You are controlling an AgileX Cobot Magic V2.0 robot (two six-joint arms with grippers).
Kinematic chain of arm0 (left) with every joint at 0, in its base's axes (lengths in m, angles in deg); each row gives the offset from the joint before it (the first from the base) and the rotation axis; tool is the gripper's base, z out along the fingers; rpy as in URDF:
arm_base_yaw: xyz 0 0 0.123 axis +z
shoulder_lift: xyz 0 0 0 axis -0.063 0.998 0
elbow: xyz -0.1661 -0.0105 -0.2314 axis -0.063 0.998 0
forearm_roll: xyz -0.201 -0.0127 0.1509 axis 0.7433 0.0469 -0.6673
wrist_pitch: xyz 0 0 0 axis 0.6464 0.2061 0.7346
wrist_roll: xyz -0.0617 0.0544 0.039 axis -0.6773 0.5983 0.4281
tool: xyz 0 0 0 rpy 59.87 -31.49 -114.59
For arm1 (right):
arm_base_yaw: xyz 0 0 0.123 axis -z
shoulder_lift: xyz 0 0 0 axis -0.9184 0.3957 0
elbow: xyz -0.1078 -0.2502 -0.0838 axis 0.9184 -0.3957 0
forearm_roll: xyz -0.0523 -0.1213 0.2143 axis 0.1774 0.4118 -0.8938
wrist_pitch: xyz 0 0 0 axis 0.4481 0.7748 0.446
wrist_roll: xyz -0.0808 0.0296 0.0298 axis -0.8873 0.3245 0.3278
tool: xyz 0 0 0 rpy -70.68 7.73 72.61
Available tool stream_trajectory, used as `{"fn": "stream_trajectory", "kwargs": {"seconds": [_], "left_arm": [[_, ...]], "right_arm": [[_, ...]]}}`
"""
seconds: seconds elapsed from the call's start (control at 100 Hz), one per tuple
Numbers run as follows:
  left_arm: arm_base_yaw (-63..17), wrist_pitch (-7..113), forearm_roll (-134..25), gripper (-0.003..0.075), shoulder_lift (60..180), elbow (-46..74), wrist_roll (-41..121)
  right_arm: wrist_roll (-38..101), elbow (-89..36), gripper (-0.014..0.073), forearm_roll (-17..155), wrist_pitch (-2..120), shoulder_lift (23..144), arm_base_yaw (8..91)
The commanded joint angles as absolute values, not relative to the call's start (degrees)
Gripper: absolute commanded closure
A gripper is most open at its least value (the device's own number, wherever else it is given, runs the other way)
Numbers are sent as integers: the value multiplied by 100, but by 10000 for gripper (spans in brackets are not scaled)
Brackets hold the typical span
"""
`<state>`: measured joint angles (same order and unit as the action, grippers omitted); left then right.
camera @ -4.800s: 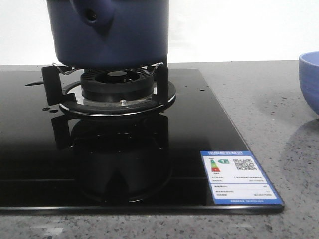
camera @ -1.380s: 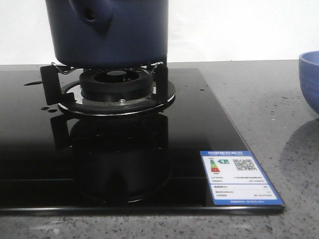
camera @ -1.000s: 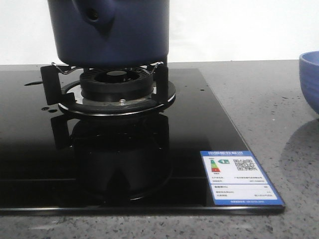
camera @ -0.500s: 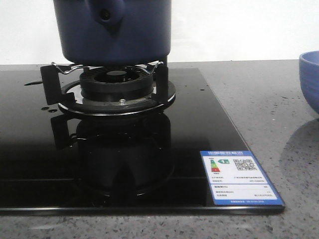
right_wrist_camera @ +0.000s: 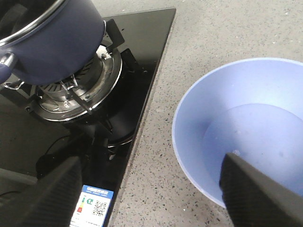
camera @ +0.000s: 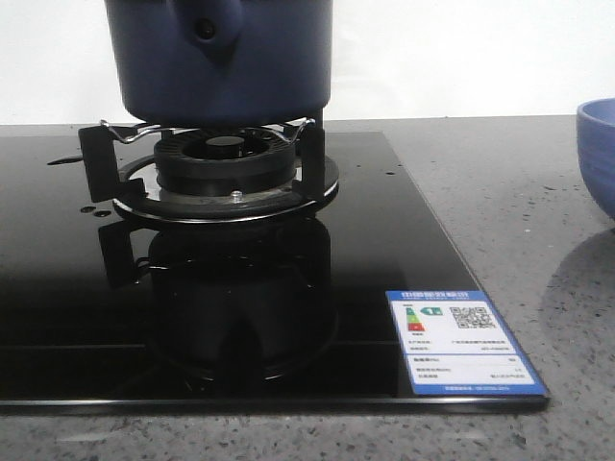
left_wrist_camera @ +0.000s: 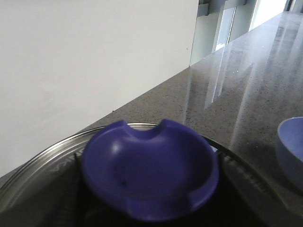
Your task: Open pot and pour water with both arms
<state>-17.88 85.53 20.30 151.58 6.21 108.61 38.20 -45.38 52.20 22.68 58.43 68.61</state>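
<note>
The dark navy pot (camera: pixel 221 58) stands on the burner trivet (camera: pixel 211 158), with its handle mount and small hole (camera: pixel 205 29) facing me. It also shows in the right wrist view (right_wrist_camera: pixel 52 42). In the left wrist view a blue lid knob (left_wrist_camera: pixel 149 172) fills the space between my left gripper's blurred dark fingers, and the lid's steel rim (left_wrist_camera: pixel 38 165) curves around it. The left gripper looks shut on the knob. My right gripper (right_wrist_camera: pixel 156 198) is wide open and empty, above the counter between the hob and the bowl.
A light blue bowl (right_wrist_camera: pixel 246 127) holding clear water sits on the grey speckled counter right of the hob, and its edge shows in the front view (camera: pixel 601 154). The black glass hob (camera: pixel 365 240) carries an energy label (camera: pixel 461 341) at its front right corner.
The pot has shifted slightly to the right on the trivet, and its handle mount has moved right with it. The bowl and hob have not moved.
</note>
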Motion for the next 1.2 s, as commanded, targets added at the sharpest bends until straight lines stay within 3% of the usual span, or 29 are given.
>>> {"fn": "stream_trajectory", "kwargs": {"seconds": [0.0, 0.1, 0.5, 0.91, 1.19], "left_arm": [[-1799, 8928, 2438, 418, 14955, 428, 10831], [-1799, 8928, 2491, 462, 14955, 423, 10831], [-1669, 8950, 2604, 463, 14387, 337, 10780], [-600, 8871, 1395, 500, 13202, 349, 9224], [-477, 7613, 943, 499, 12146, 1149, 8849]], "right_arm": [[3754, -4329, 48, 5031, 2636, 5907, 6867], [3754, -4329, 48, 5031, 2645, 5907, 6867], [3754, -4329, 48, 5031, 2742, 5907, 6867], [3754, -4329, 48, 5009, 3039, 5907, 6867], [4029, -4103, 48, 5009, 2916, 6438, 6899]]}}
